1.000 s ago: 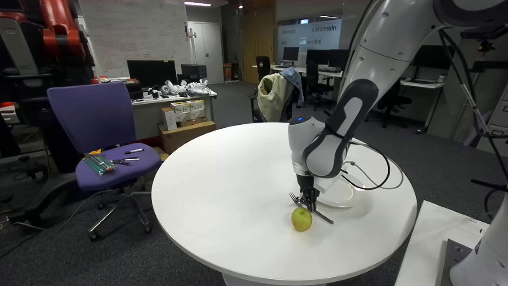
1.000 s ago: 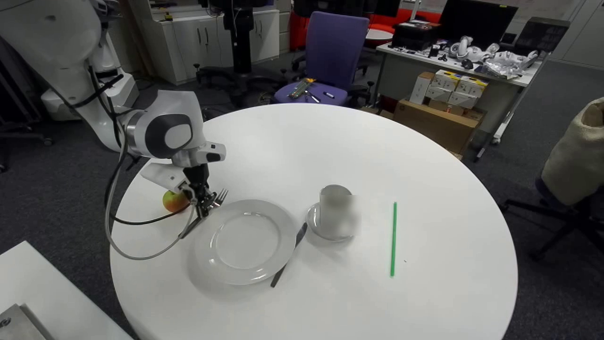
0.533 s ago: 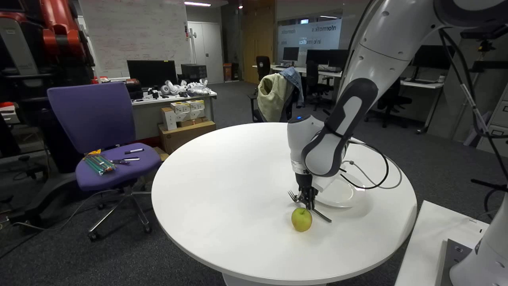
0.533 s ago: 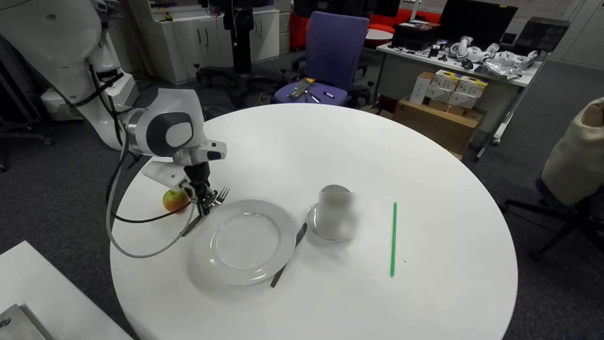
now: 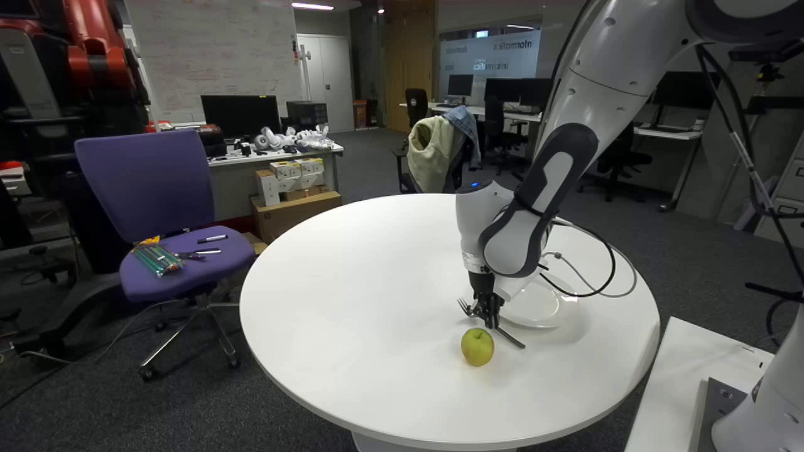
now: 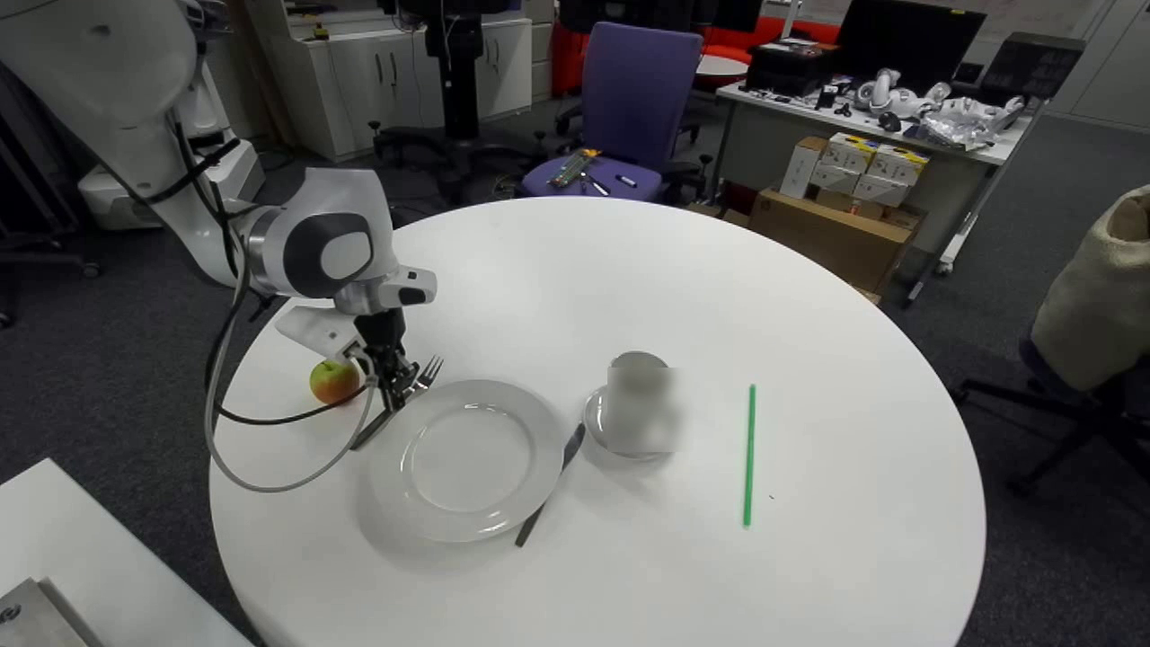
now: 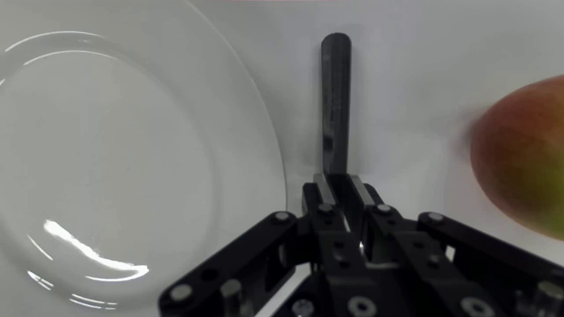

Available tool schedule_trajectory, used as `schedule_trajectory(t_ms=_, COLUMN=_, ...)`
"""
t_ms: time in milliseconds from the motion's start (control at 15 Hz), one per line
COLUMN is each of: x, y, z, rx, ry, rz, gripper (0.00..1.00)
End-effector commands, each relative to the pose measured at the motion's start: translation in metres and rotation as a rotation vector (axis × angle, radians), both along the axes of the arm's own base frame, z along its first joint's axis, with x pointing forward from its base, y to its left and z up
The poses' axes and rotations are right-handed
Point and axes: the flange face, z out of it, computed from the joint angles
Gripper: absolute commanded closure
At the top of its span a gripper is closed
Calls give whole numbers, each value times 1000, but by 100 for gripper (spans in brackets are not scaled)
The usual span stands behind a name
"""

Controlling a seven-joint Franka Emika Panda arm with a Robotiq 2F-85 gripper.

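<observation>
A fork lies between the fingers of my gripper [image 7: 338, 178], which is shut on it near the middle. Its dark handle [image 7: 336, 101] sticks out past the fingertips in the wrist view, while its metal tines [image 6: 432, 369] show on the far side of the gripper [image 6: 395, 400] in an exterior view. Whether the fork still touches the table I cannot tell. Close beside the gripper [image 5: 491, 321] stands a yellow-green and red apple [image 5: 477, 347], apart from the fingers. On the opposite side is a white plate [image 7: 132, 145], its rim near the fork.
A dark-handled knife [image 6: 530, 526] lies by the plate, partly at its rim. Beyond it a white cup [image 6: 640, 360], mostly blurred out, stands on a saucer [image 6: 595, 422]. A green straw [image 6: 749, 458] lies farther along the round white table [image 6: 809, 575].
The gripper has kept its height and shifted a little, and the fork has moved along with it. Apple, plate, knife and straw have stayed in place.
</observation>
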Motion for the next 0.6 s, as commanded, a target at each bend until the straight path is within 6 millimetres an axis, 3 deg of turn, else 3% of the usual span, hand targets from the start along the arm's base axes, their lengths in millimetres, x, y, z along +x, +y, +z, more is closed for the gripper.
schedule_trajectory(t_ms=0, x=4, y=-3, z=4, rx=-24, ry=-14, rz=-13, gripper=97)
schedule_trajectory(t_ms=533, x=4, y=-2, z=-1, rx=-28, ry=-4, rz=-8, gripper=97)
